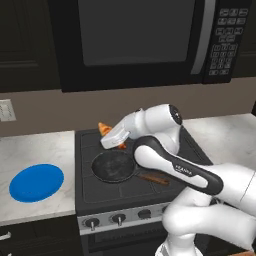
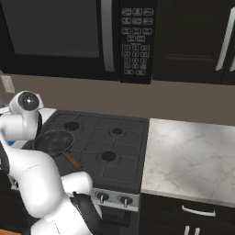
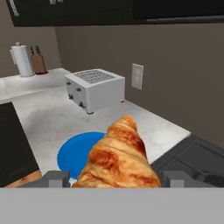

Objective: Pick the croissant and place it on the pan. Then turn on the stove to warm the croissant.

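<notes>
My pincer (image 3: 113, 179) gripped the croissant (image 3: 117, 159) between its fingers above the stove (image 1: 150, 187), mid-carry; next, I judged, I must lower it onto the pan (image 1: 114, 166).

The croissant (image 3: 119, 161) is golden-orange with darker brown streaks along its ridged segments. The pan (image 1: 114, 166) is dark grey with a mottled face and a brown wooden handle (image 1: 154, 178). The stove (image 2: 110, 144) is black with dark grates, and its front strip (image 1: 120, 217) is silver with dark round knobs. The plate (image 1: 36, 182) is plain bright blue. The desk (image 2: 190, 158) is white marble with faint grey veins. The microwave (image 1: 150, 37) is black with a panel of pale keys. The toaster (image 3: 95, 89) is white, the wall (image 3: 175, 65) brown-grey, and the paper roll (image 3: 22, 60) white.
</notes>
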Available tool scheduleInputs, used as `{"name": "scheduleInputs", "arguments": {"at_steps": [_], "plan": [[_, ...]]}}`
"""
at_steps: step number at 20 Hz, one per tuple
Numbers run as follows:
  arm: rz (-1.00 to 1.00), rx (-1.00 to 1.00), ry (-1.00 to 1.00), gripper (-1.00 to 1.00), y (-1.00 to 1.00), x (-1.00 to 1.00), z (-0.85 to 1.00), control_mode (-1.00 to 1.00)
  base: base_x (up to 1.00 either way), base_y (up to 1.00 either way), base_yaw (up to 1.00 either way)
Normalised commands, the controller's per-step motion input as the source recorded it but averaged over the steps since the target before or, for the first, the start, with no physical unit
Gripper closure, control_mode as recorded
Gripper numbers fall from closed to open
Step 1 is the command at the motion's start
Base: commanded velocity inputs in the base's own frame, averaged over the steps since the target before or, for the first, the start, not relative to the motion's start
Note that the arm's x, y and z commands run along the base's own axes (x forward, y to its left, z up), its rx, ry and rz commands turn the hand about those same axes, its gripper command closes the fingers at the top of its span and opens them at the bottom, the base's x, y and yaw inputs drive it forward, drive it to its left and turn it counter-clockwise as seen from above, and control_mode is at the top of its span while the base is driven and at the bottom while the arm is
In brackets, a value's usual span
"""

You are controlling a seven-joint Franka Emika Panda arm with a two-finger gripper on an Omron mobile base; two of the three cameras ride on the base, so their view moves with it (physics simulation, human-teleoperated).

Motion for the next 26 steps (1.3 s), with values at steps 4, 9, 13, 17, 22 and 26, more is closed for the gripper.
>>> {"name": "scheduleInputs", "arguments": {"at_steps": [4,9,13,17,22,26], "plan": [[-0.01,0.00,0.04,1.00,-0.36,-0.14,-0.04,-1.00,0.00,0.00,0.00],[-0.01,0.00,0.00,1.00,-0.13,-0.15,-0.05,-1.00,0.00,0.00,0.00],[-0.05,-0.03,0.00,1.00,-0.22,-0.13,-0.12,-1.00,0.00,0.00,0.00],[-0.09,-0.08,0.02,1.00,-0.37,-0.11,-0.12,-1.00,0.00,0.00,0.00],[-0.10,-0.11,0.10,1.00,-0.32,-0.02,-0.12,-1.00,0.00,0.00,0.00],[-0.10,-0.12,0.18,1.00,-0.08,0.00,0.00,-1.00,0.00,0.00,0.00]]}}
